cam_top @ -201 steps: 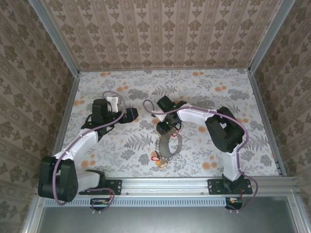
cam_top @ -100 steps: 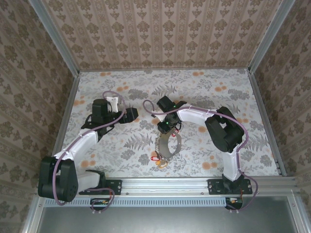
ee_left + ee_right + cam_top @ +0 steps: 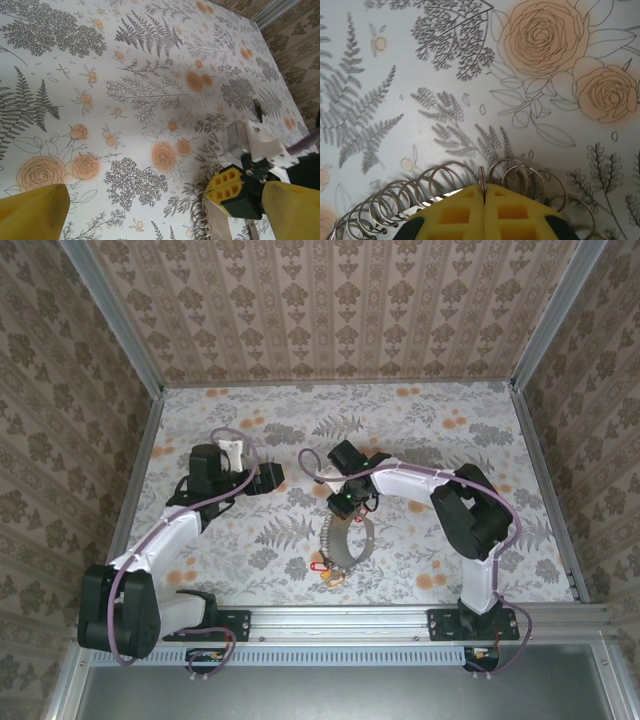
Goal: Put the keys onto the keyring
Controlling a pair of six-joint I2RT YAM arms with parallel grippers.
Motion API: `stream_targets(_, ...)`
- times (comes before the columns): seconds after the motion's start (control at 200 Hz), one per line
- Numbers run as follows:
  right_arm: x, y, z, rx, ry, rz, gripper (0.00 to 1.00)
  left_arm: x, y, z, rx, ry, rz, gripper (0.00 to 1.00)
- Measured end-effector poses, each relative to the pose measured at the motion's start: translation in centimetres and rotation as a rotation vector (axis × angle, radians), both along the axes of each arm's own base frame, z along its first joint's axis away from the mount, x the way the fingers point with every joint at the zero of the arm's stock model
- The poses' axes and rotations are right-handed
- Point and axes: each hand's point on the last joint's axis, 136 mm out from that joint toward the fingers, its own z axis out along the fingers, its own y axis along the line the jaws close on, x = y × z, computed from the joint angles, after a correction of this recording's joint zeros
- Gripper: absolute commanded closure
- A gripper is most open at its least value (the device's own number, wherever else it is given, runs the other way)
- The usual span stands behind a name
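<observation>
So the keyring [image 3: 347, 540], a flat grey-brown loop with lots of little wire rings threaded along its edge, is lying flat on the floral-print table [image 3: 450, 430]. In the overhead view that's roughly 6 o'clock from the table's middle, not far from the arm bases. At the loop's own 6 o'clock end there's a small red plastic tag [image 3: 320, 563] and, right against it, a little clump of keys with yellow-orange plastic tags [image 3: 334, 577]. Whether those are already threaded on or just lying against the band is too small to tell.

The right gripper [image 3: 345, 506] sits at the loop's 12 o'clock end. Its wrist view is the good one: the yellow pads [image 3: 470, 192] are pressed together, with one thin wire ring nipped in the seam between them. The other rings fan out toward 9 and 3 o'clock on the table. It looks like an anchor grip, taken at the end opposite the keys so the band can be lifted or held steady instead of shifting around.

The left gripper [image 3: 270, 477] is at about 10 o'clock from the loop, well apart from it, with its fingers spread wide and nothing between them. Its wrist camera looks across at the right gripper and the rings under it, so it's probably parked there to go fetch a key once the ring is steady. One worry: a single thin ring in a pinch like that could slip out pretty easily.
</observation>
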Motion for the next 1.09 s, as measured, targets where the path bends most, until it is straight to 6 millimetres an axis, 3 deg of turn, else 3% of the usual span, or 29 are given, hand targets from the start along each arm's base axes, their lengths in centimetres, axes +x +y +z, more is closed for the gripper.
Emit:
stream_targets(0.295, -1.6, 0.8, 4.3, 0.186, -0.095, 0.048, 1.0, -0.1, 0.0, 0.5, -0.003, -0.015, 0.0, 0.0)
stream_targets(0.445, -2.4, 1.4, 6.8, 0.31, -0.157, 0.079, 1.0, -0.4, -0.1, 1.7, -0.008, -0.052, -0.007, 0.0)
stream_targets(0.5, -2.8, 1.4, 7.8, 0.364, -0.177, 0.086, 1.0, -0.7, -0.4, 2.4, -0.013, -0.075, -0.019, 0.05)
stream_targets(0.56, -3.4, 1.4, 9.4, 0.436, -0.204, 0.1, 1.0, -1.1, -0.7, 3.2, -0.023, -0.104, -0.037, 0.17)
stream_targets(0.815, -4.2, 0.8, 16.3, 0.719, -0.295, 0.119, 1.0, -5.1, -4.2, 7.5, -0.114, -0.302, -0.23, 0.43)
stream_targets(1.095, -5.5, 0.8, 23.1, 0.929, -0.358, 0.181, 1.0, -11.0, -8.2, 12.0, -0.218, -0.504, -0.499, 0.53)
